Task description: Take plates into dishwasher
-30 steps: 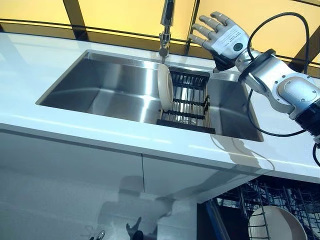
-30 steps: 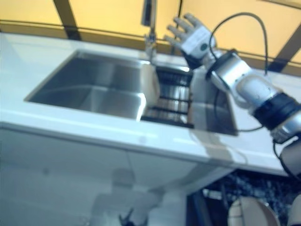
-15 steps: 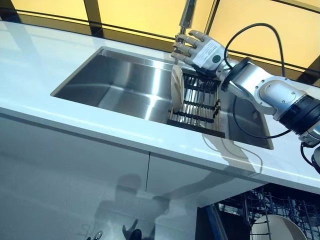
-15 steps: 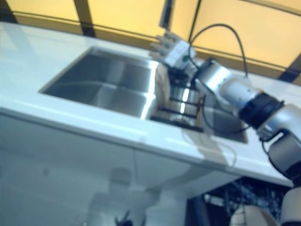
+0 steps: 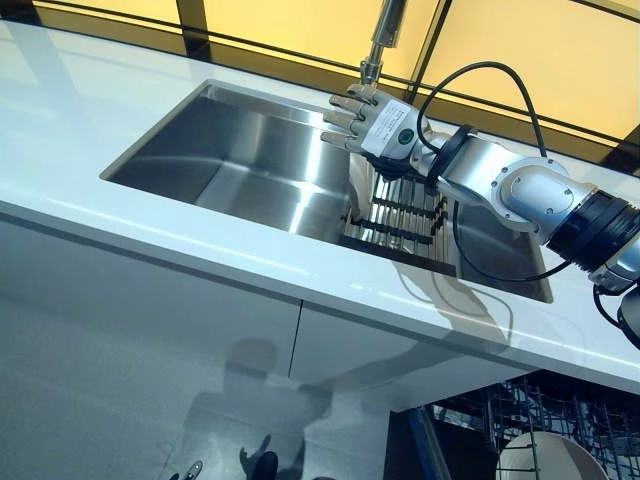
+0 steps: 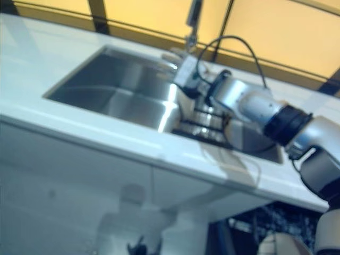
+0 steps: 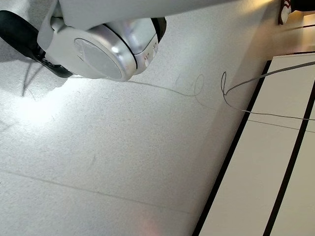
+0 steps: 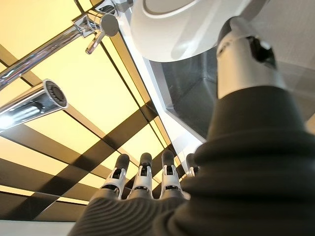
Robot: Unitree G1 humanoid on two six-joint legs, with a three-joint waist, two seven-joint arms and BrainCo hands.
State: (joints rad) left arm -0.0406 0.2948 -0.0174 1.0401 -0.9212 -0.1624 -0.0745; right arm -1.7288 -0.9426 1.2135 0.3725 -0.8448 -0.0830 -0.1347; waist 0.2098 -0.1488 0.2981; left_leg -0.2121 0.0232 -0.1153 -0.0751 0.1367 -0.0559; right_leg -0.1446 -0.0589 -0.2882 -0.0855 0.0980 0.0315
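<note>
A white plate (image 5: 357, 190) stands on edge at the left end of a black rack (image 5: 400, 215) inside the steel sink (image 5: 230, 160). My right hand (image 5: 375, 122) is open, fingers straight, held over the plate's top edge. In the right wrist view the plate (image 8: 172, 24) shows just past my thumb (image 8: 243, 59), and I cannot tell whether they touch. A second white plate (image 5: 545, 465) sits in the dishwasher rack (image 5: 480, 410) at lower right. My left hand's fingertips show at the bottom edge of the left eye view.
A chrome faucet (image 5: 383, 35) rises right behind my right hand. The white counter (image 5: 300, 270) runs along the sink's front edge. The open dishwasher is below the counter at the right. The left wrist view shows mostly grey floor.
My right hand has come down and to the left from beside the faucet to the top of the plate in the rack. The camera has shifted a little.
</note>
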